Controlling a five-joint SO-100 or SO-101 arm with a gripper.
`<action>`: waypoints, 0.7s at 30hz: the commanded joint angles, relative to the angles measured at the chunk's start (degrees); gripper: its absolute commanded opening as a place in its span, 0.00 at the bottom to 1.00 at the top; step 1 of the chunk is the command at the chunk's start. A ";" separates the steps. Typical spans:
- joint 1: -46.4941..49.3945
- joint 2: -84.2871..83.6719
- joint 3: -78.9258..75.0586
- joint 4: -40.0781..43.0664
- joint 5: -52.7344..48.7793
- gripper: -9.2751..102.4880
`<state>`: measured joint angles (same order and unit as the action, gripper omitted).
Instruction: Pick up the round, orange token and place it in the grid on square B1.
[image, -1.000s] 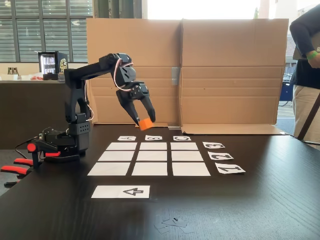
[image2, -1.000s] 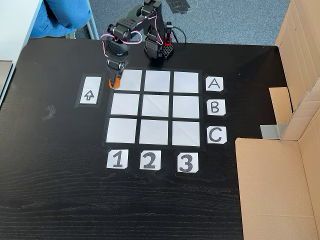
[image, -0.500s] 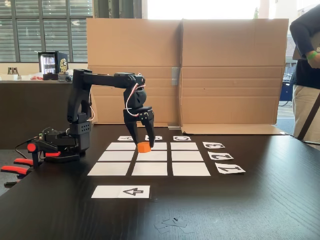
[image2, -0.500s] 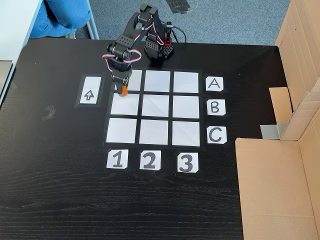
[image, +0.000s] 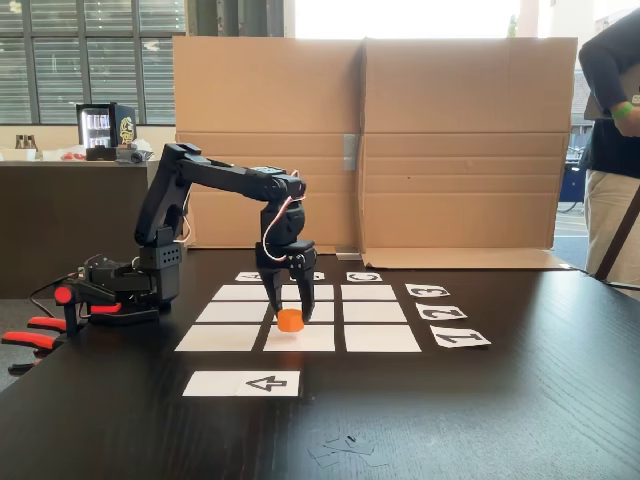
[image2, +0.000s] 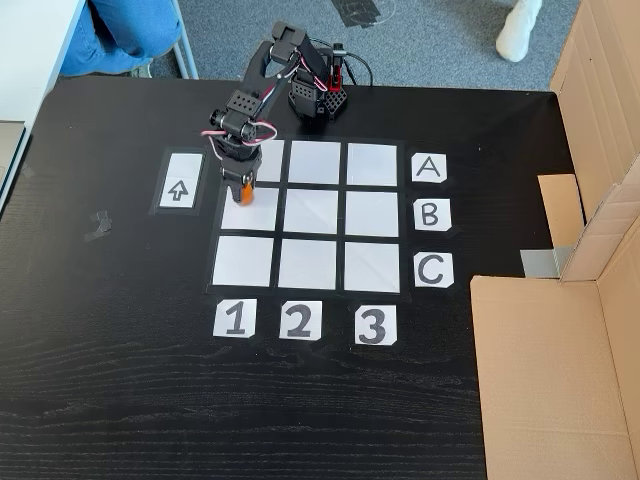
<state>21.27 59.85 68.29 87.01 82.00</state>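
- The gripper (image: 289, 312) (image2: 246, 190) points down over the grid (image: 372, 339) (image2: 372, 265), its two fingers standing on either side of the token (image: 290, 320) (image2: 245, 196).
- In the side fixed view the fingers look slightly spread and close against the token; whether they grip it or only flank it, I cannot tell.
- The token sits low, at or just above the paper, on square B1 (image: 310, 339) (image2: 255, 216): the middle cell of the column above card 1 (image2: 233, 319), in line with card B (image2: 431, 214).
- In the top-down fixed view the token lies near that square's edge towards the A row, at its upper part.
- The grid lies on a black table (image: 520, 410) (image2: 120, 400), nearer the arm's base (image: 125, 290) (image2: 318, 100) at the table's far edge in that view.
- An arrow strip (image: 242, 383) (image2: 179, 190) lies just outside the grid, beside the column of card 1.
- Cardboard walls (image: 460, 140) (image2: 560, 350) stand along the table's edge beyond cards A, B and C.
- A person (image: 612, 150) stands at the right edge of the side view.
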 joint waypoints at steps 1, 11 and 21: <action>-0.53 -0.53 -3.16 0.09 0.53 0.08; -1.49 -2.29 -2.90 -0.35 0.44 0.31; -1.32 -0.35 1.14 -0.79 -1.23 0.74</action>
<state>20.21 57.04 68.03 86.75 81.74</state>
